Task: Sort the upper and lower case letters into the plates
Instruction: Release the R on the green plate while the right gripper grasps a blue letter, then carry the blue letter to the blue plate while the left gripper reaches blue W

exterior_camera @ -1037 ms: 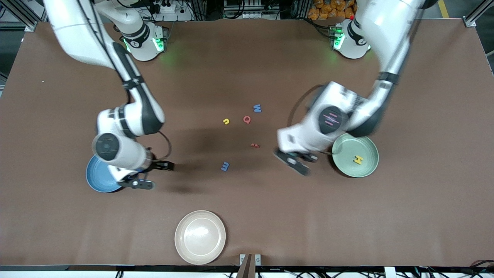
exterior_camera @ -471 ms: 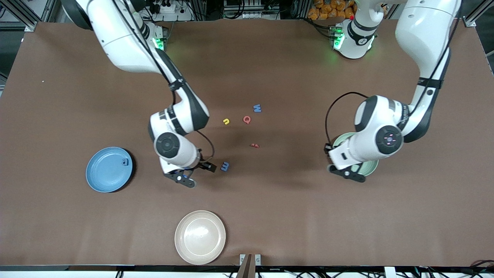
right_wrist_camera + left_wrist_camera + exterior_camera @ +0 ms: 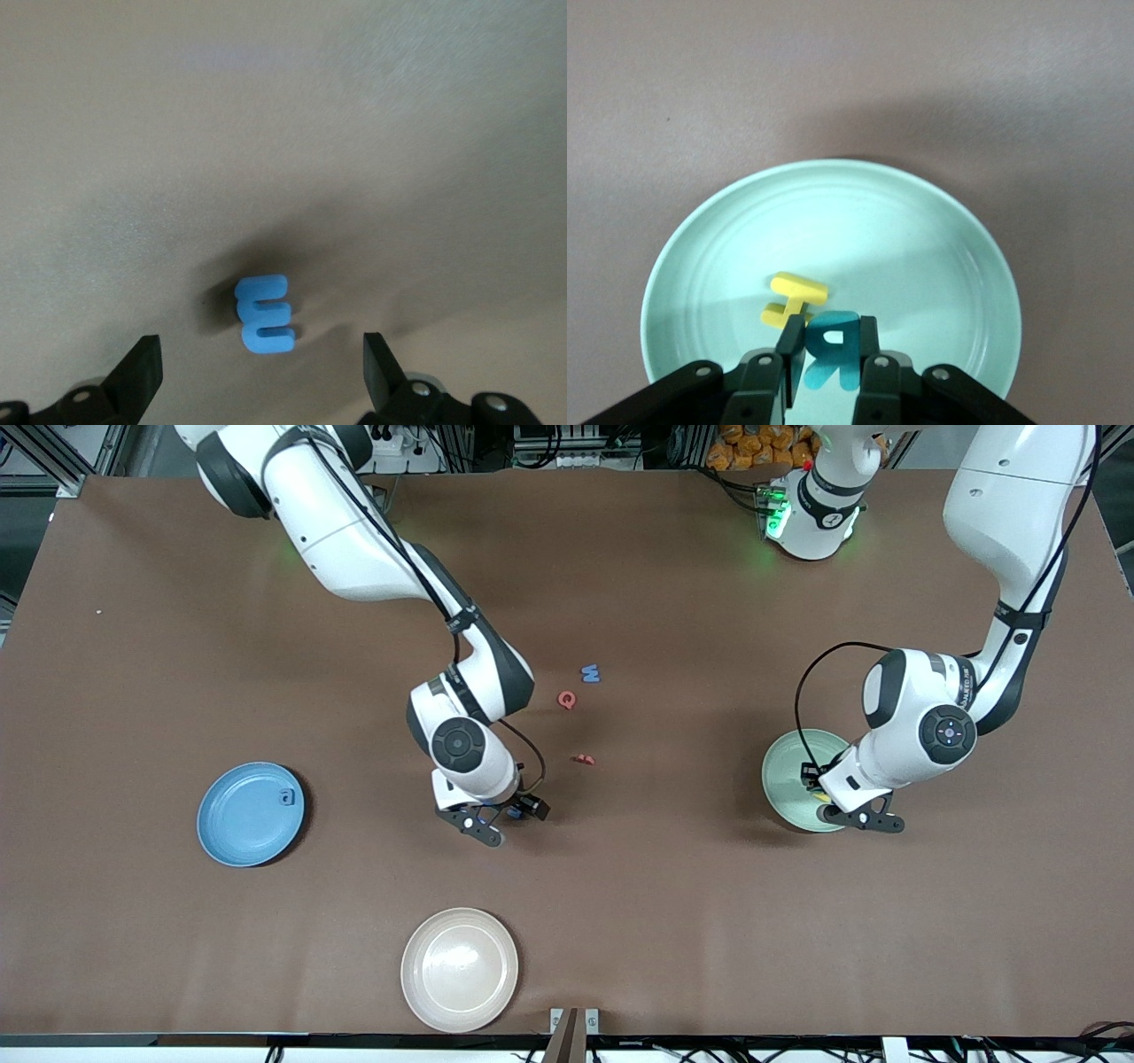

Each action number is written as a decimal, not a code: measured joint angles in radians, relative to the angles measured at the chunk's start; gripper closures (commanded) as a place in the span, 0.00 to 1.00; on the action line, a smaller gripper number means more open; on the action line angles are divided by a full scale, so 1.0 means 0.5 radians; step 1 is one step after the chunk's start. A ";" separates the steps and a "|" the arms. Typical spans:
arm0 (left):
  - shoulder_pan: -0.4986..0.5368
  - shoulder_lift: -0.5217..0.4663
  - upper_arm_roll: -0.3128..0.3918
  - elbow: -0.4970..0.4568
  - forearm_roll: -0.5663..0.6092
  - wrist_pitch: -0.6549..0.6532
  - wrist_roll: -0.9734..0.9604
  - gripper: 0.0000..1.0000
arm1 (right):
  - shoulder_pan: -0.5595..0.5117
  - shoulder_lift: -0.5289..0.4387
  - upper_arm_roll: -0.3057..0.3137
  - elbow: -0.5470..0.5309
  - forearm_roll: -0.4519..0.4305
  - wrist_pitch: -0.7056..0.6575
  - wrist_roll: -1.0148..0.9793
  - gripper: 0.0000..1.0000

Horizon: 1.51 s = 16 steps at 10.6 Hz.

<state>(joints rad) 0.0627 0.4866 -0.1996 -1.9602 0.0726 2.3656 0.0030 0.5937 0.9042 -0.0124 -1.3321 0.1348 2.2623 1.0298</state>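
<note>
Front view, done: blue plate (image 3: 251,814) held one blue letter (image 3: 285,796); mint plate (image 3: 791,779) held a yellow letter (image 3: 796,297).
Left gripper (image 3: 824,354): jaws clamped on a teal letter (image 3: 830,347) over the mint plate.
Right gripper (image 3: 257,376): jaws spread wide over a blue m (image 3: 264,314) mid-bench.
Left to sort: blue W (image 3: 591,674), red Q (image 3: 567,700), small red letter (image 3: 584,759).

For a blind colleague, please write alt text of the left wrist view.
The left end effector is shut on a teal letter R over a mint green plate. A yellow letter lies in the plate beside it, and brown table surrounds the plate.
</note>
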 measured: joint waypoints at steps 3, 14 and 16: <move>-0.004 -0.033 0.002 -0.029 0.007 0.000 -0.006 0.00 | 0.009 0.039 -0.005 0.054 -0.028 -0.007 0.000 0.00; -0.208 -0.314 -0.320 -0.008 0.072 -0.385 -0.463 0.00 | 0.010 0.060 -0.013 0.085 -0.193 -0.039 0.000 1.00; -0.235 -0.313 -0.510 -0.018 0.074 -0.389 -0.678 0.00 | 0.007 0.060 -0.014 0.086 -0.193 -0.046 -0.042 1.00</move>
<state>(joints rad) -0.0546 0.3302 -0.4545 -1.9694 0.1094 2.1709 -0.3360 0.5971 0.9339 -0.0195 -1.2889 0.0384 2.2393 1.0088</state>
